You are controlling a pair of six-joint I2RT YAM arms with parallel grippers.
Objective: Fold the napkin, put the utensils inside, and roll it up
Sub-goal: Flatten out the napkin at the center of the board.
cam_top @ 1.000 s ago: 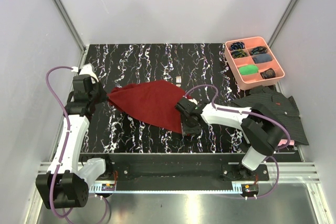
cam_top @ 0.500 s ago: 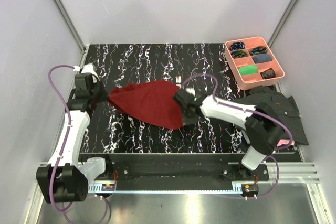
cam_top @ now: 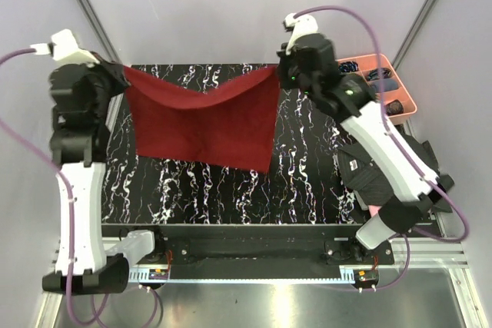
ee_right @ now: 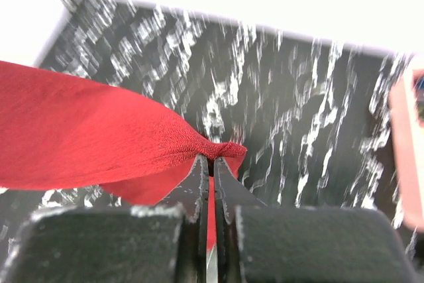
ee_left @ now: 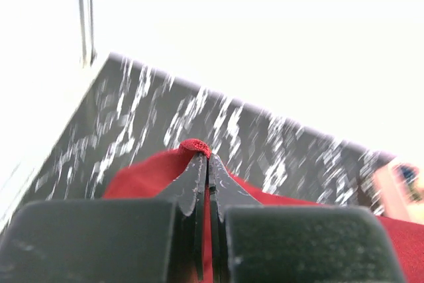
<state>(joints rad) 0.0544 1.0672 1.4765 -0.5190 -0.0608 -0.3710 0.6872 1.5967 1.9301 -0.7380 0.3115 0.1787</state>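
napkin (cam_top: pixel 204 120) corners pinched between both grippers' fingertips (ee_left: pixel 199 171)

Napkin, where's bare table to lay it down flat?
Bare table runs along the near edge, in front of the napkin, from the left side to the dark shirt. Crowded on the right: pink tray and shirt. Whatever lies under the napkin is hidden.

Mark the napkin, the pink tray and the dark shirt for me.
napkin (cam_top: pixel 204 124), top external view, middle of the spread cloth.
pink tray (cam_top: pixel 403 84), top external view, right rim.
dark shirt (cam_top: pixel 360 178), top external view, left part.
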